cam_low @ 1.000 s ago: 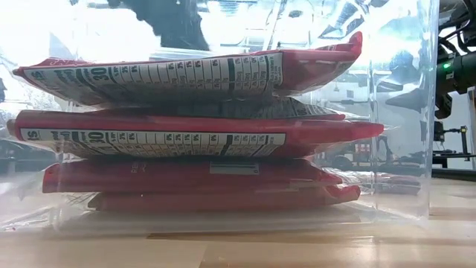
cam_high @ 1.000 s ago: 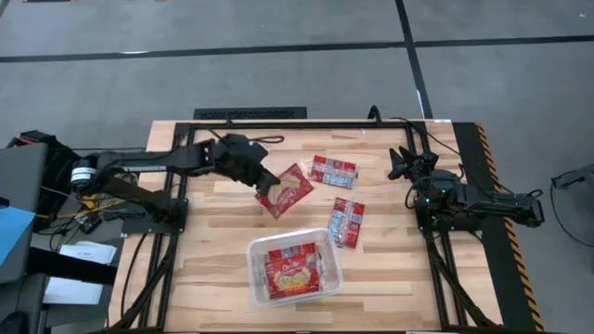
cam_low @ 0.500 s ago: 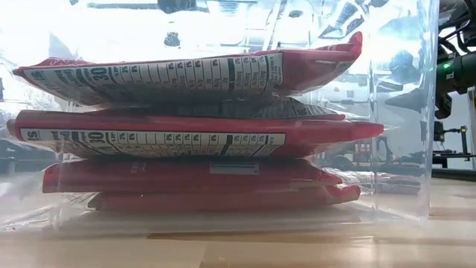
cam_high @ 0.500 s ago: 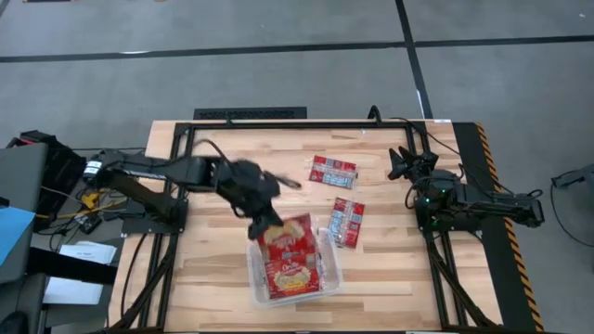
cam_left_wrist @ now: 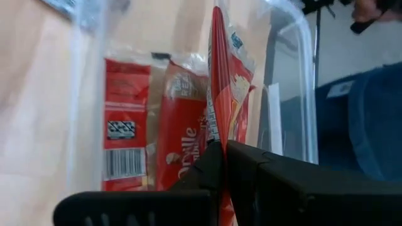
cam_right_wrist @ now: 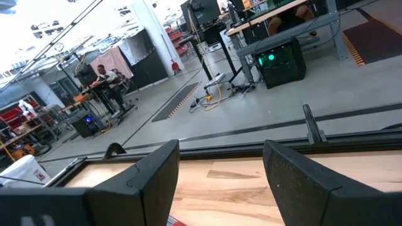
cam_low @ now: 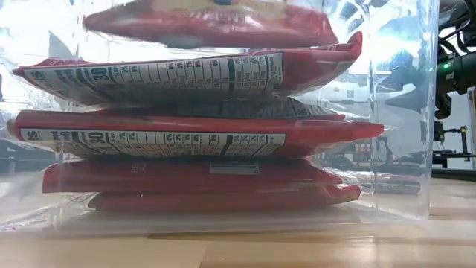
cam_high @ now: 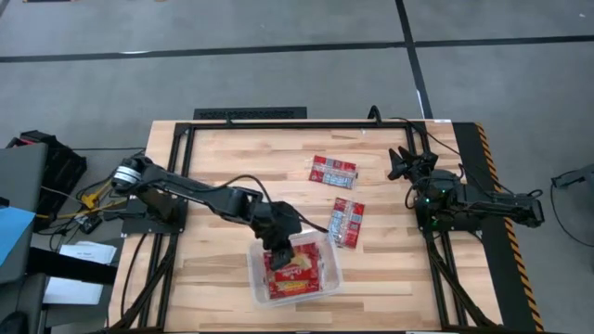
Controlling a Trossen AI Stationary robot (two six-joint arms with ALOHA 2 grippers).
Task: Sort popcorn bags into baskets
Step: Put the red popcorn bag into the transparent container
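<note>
Red popcorn bag [cam_left_wrist: 225, 94] pinched edge-on at its lower edge, hanging over the clear bin [cam_high: 327, 275], just above the stack already inside [cam_low: 186, 134]. Seen from table height as a red packet [cam_low: 212, 26] hovering over the top of the pile, not yet resting on it. Left gripper [cam_high: 278, 249] above the bin's far-left part, fingers [cam_left_wrist: 264, 182] closed tight on the bag with almost no gap.

To place it well: lower a little more so the bag meets the top of the pile, tip it toward flat, then part the fingers only enough to let go. Probably wise to keep the drop centred, since the pile looks tall against the bin's wall and a bag released on edge could slide off or lean on the rim.

Two more packets on the wooden table [cam_high: 213, 269] beyond the bin: one near [cam_high: 346, 222], one farther back [cam_high: 332, 171].

Right gripper [cam_right_wrist: 220, 182] parked at the table's right edge, fingers wide apart, empty.
</note>
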